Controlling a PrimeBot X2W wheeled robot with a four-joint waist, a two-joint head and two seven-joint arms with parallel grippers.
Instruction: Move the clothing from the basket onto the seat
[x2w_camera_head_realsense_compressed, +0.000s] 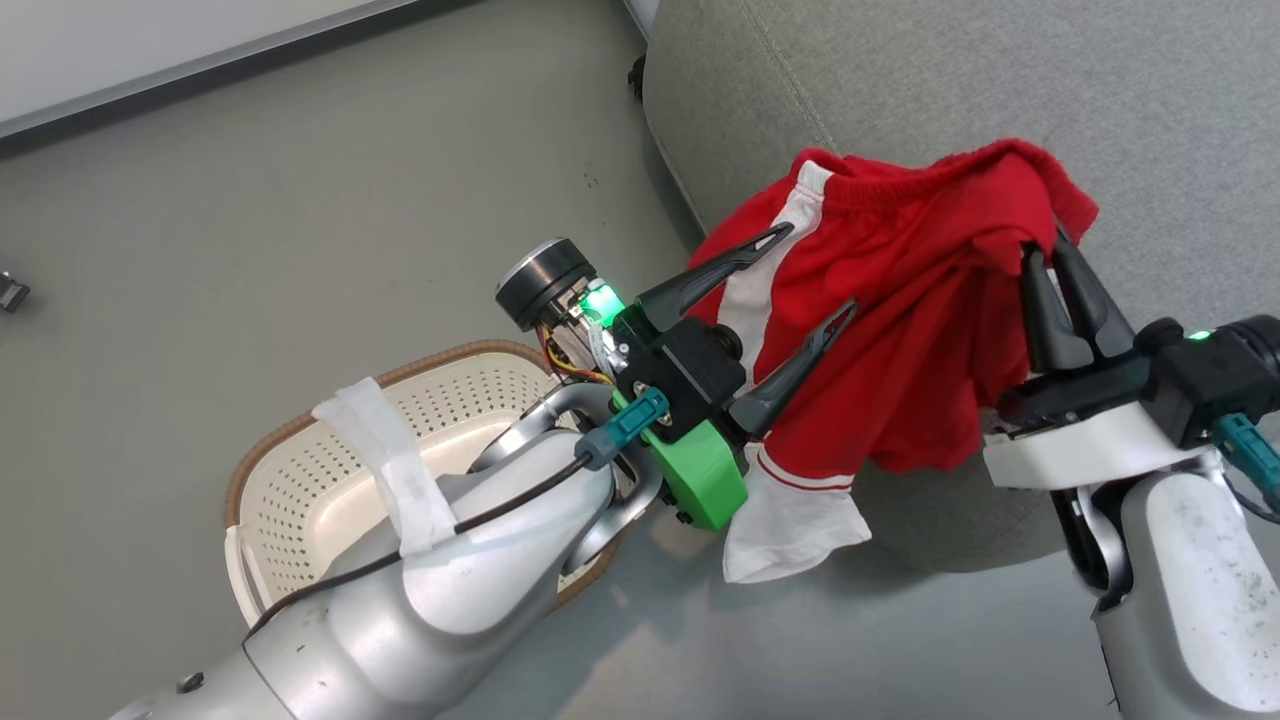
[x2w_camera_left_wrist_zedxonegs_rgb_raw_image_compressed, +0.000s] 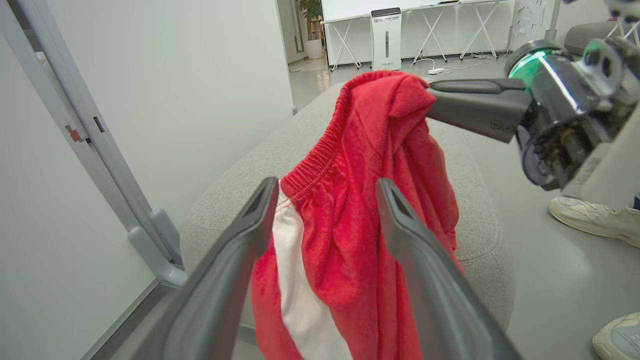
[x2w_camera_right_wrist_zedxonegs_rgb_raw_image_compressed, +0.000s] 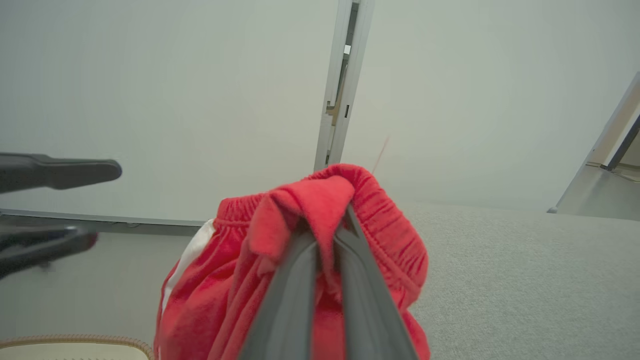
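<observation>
We face the big grey seat (x2w_camera_head_realsense_compressed: 1000, 80). The basket (x2w_camera_head_realsense_compressed: 300, 490) sits on the floor (x2w_camera_head_realsense_compressed: 250, 200) beside it. The red clothing (x2w_camera_head_realsense_compressed: 900, 320) hangs over the seat's edge, out of the basket, because our right gripper (x2w_camera_head_realsense_compressed: 1045, 245) pinches its top tight. Our left gripper (x2w_camera_head_realsense_compressed: 818, 270) is spread wide, holding nothing.
</observation>
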